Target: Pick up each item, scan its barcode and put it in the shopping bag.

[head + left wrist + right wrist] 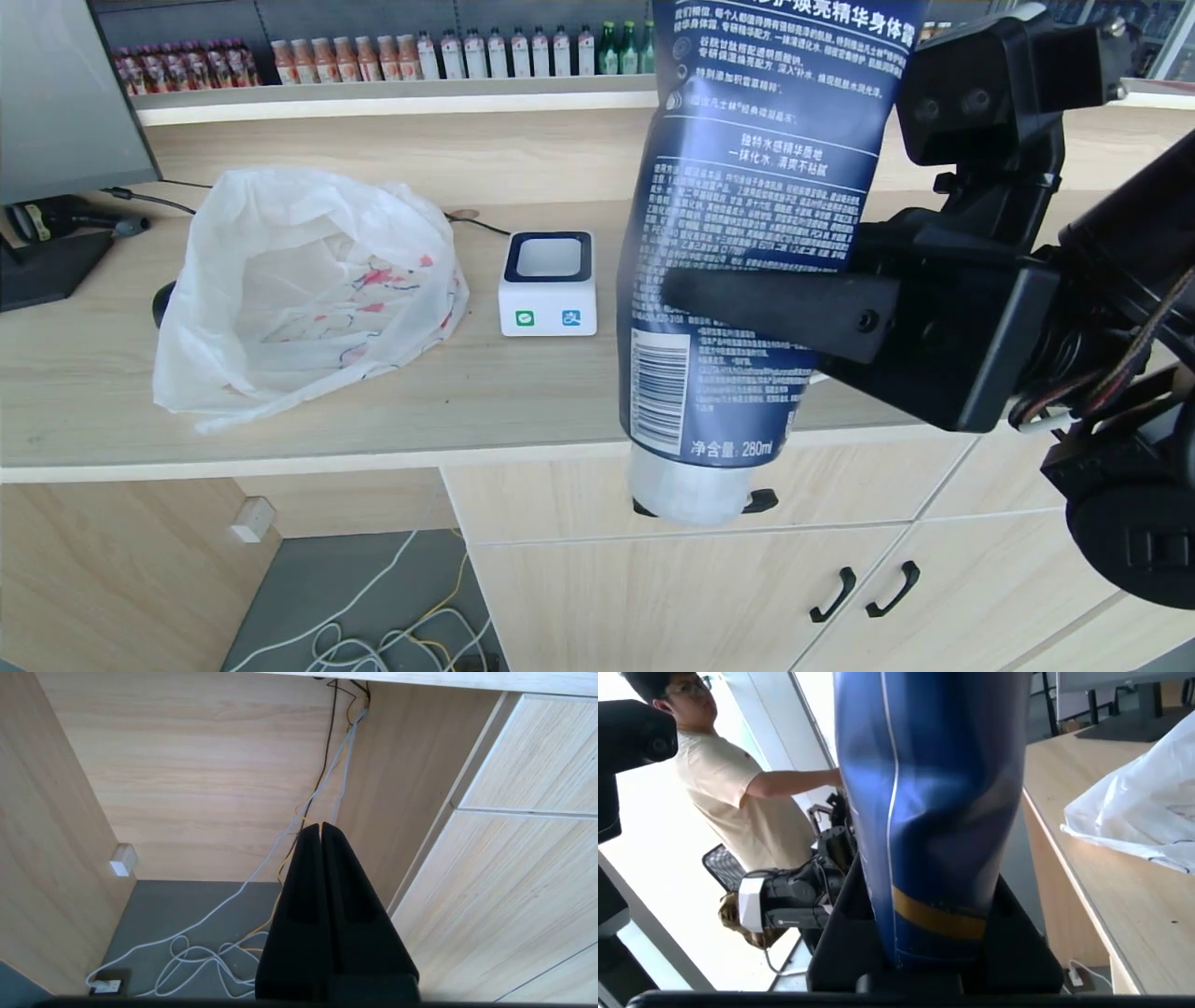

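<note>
Dark blue tube (747, 187) clamped in right pincer (738, 308), long axis near upright, white cap (686, 490) pointing down, barcode (659, 387) facing the head camera (held in the air, right of scanner (548, 283)). Shopping bag (308, 289) lies open on counter (93, 392). Left pincer (322, 835) closed, empty, below counter level.

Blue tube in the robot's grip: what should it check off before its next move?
1. Grip: right tool clamped on the blue tube, cap end down. Ok.
2. Barcode uncovered, near the cap end. Ok.
3. Barcode turned toward the scanner: it faces the head camera instead. Not ok.
4. Scanner's top window uncovered. Ok.
5. Shopping bag mouth open on the counter. Ok.
6. Tube scanned yet? Cannot tell.
</note>
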